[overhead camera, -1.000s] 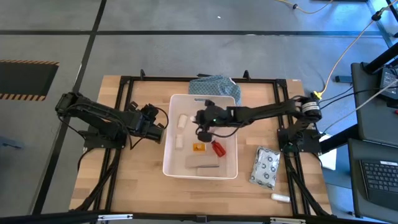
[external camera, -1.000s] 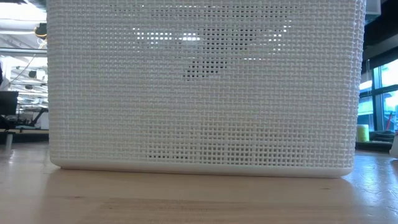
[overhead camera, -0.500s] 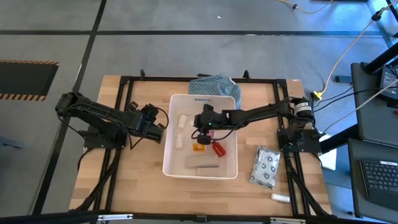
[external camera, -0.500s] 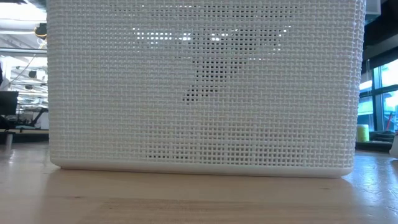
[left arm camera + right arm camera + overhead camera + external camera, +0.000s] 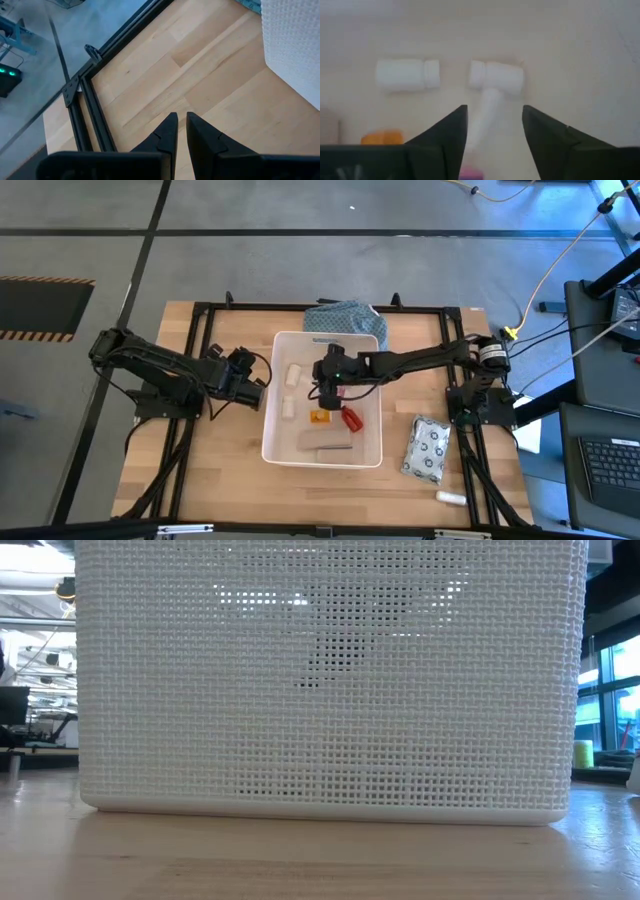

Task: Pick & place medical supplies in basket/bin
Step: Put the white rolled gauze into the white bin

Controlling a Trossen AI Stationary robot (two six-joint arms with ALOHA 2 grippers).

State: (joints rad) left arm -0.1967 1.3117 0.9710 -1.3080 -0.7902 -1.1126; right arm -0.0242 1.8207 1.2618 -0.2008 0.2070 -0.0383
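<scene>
The white bin stands mid-table and fills the low view. On its floor lie white bottles, an orange item, a red bottle and a grey piece. My right gripper hangs open over the bin's middle. A blurred white tube with a pink end shows in the gap between its fingers, narrower than the gap. My left gripper is shut and empty beside the bin's left wall.
A grey patterned pouch and a small white tube lie on the wood right of the bin, near the front. A blue-green patterned cloth lies behind the bin. A black frame borders the table.
My right gripper has tipped a little further down over the bin's middle, and its dark shape behind the bin's mesh wall has shifted.
</scene>
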